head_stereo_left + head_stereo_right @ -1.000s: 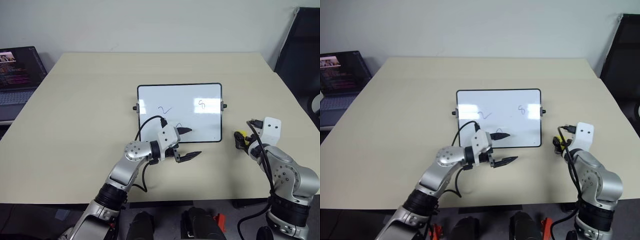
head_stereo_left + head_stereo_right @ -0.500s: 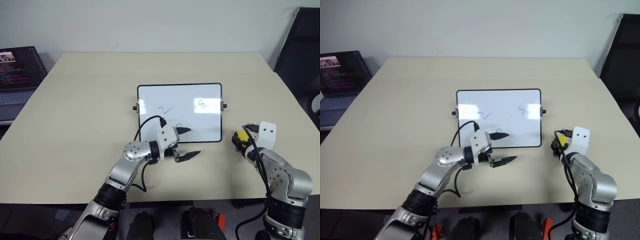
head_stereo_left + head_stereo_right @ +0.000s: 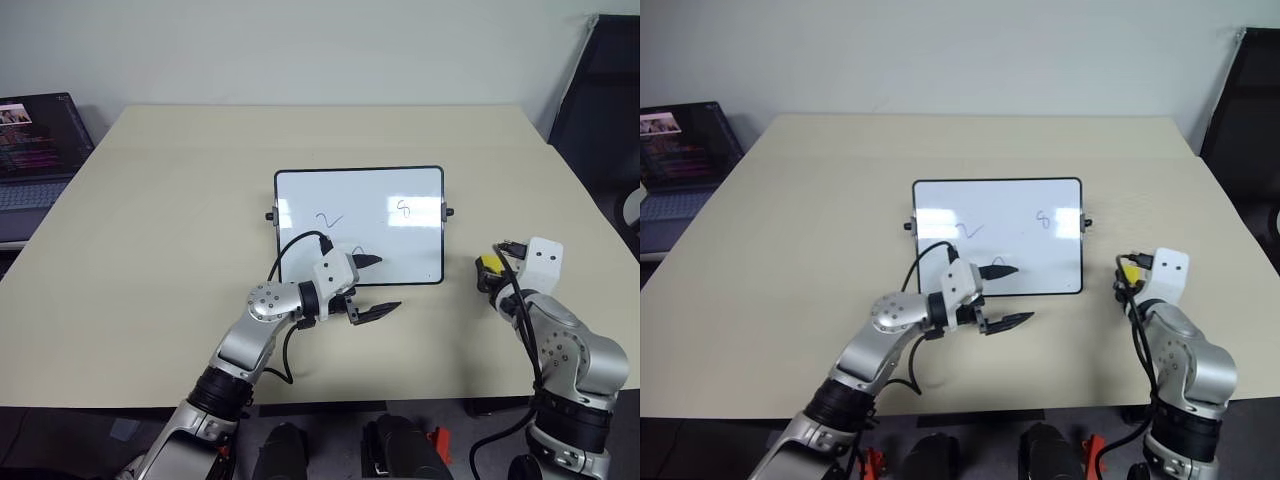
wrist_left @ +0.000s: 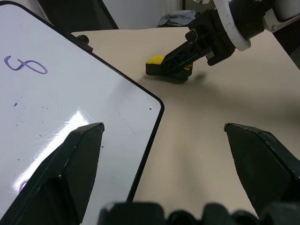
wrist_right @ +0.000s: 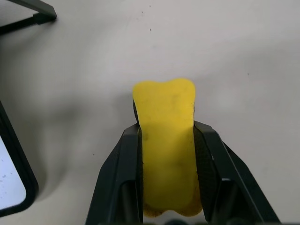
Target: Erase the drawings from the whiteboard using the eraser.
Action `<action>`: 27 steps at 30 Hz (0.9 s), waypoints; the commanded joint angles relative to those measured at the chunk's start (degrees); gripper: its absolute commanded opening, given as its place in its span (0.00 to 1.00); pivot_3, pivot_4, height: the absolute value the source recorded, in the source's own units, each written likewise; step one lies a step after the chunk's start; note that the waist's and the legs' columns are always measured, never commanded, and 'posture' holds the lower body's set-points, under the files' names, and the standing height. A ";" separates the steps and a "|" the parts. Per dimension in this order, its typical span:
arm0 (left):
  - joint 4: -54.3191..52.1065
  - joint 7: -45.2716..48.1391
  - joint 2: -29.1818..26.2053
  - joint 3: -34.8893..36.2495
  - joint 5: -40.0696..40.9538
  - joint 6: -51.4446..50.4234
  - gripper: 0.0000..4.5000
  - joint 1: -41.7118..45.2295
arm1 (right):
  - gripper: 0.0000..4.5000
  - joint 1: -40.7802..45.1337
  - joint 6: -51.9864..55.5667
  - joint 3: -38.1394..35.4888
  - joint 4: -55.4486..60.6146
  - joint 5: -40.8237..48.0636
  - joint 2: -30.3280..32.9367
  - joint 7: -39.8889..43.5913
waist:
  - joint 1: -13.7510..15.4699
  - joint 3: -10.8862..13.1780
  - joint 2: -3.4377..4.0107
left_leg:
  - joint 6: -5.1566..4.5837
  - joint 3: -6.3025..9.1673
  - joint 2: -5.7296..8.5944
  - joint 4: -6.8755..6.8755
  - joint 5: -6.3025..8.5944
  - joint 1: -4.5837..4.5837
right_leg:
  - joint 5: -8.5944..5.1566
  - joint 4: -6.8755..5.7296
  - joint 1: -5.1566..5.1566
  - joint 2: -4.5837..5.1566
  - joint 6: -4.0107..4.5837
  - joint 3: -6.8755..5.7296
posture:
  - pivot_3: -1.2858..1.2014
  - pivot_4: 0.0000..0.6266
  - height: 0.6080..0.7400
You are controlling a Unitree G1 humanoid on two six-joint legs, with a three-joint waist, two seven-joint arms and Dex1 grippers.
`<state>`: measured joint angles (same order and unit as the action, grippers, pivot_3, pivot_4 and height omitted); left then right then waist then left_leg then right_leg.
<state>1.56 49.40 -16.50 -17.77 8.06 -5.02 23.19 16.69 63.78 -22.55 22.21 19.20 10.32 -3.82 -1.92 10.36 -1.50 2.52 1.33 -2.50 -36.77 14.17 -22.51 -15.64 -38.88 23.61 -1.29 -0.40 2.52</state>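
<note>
The whiteboard (image 3: 360, 225) lies flat at the table's middle with three drawings on it: a wavy tick (image 3: 329, 220), an S-like curl (image 3: 403, 209) and a small arch (image 3: 357, 251) partly behind a left finger. My left gripper (image 3: 388, 284) hovers open at the board's near edge, pointing right. The yellow eraser (image 5: 166, 126) sits just right of the board's near right corner, low at the tabletop. My right gripper (image 3: 487, 270) is shut on the eraser, a black finger (image 5: 129, 164) pressed against each long side. In the left wrist view the gripped eraser (image 4: 161, 63) lies beyond the board's corner.
An open laptop (image 3: 35, 140) stands off the table's far left. A dark chair (image 3: 600, 90) is at the far right. The beige table (image 3: 160, 230) spreads wide around the board.
My right gripper's fingers have closed onto the eraser's sides. The left arm and the board have stayed where they were.
</note>
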 commanded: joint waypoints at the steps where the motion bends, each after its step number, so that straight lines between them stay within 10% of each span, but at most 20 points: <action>1: -1.20 -2.04 0.11 0.95 -1.18 0.81 1.00 0.73 | 0.24 0.19 -6.19 2.48 2.64 -0.24 2.79 4.01 | 0.00 0.01 0.01 | 0.00 0.00 0.00 0.00 0.00 0.00 | 0.00 0.00 0.00 0.00 0.00 0.00 | 0.52 0.24 1.00; 27: 11.38 -17.87 1.42 4.16 -10.51 6.91 1.00 6.97 | 0.24 9.68 -38.66 24.17 -8.23 -10.13 4.58 17.65 | 0.08 0.01 0.01 | 0.00 0.00 0.01 -0.14 -0.01 0.06 | 0.07 -0.08 -0.05 0.01 -0.08 -0.01 | 0.52 0.24 1.00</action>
<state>13.38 31.97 -15.35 -14.58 -2.39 1.50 29.51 25.11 27.27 1.44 13.81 9.61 15.20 13.68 -1.84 10.37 -1.49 2.53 1.34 -2.49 -36.89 14.16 -22.46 -15.57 -38.94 23.56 -1.28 -0.48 2.51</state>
